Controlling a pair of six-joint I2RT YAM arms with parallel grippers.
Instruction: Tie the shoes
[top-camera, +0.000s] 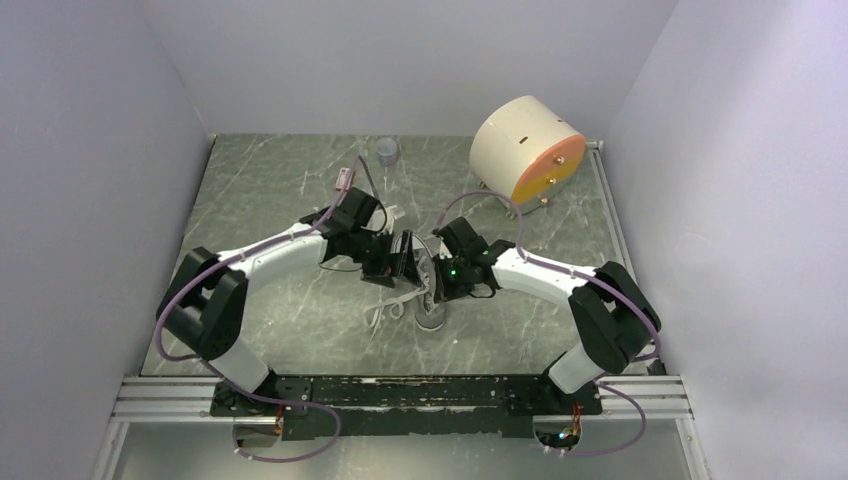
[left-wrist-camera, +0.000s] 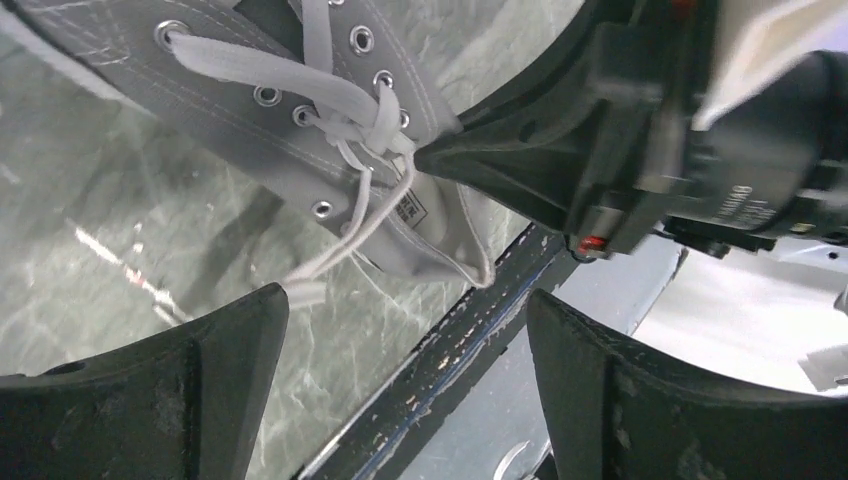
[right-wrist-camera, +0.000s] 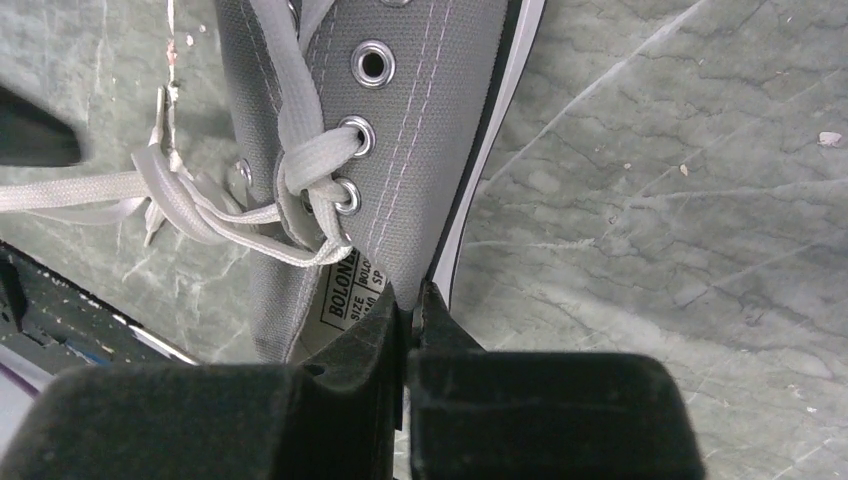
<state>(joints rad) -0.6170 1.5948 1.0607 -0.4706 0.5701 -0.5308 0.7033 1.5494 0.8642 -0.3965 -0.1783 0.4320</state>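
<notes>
- Top view: arms (top-camera: 290, 250) cover most of the shoe (top-camera: 432, 316), and the laces (top-camera: 383, 312) are too tiny to make out any knot.
- Right wrist: the shoe's toe runs off the top edge, and the fingers (right-wrist-camera: 340, 385) hide part of the label (right-wrist-camera: 348, 292).
- Left wrist: toe cut off too.

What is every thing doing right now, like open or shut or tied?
Sneaker: gripped at its collar.
Laces: untied, no bow, ends loose.
Left claw: open, empty.
Right claw: shut on the sneaker.
Cream drum: lying on its side.
</notes>
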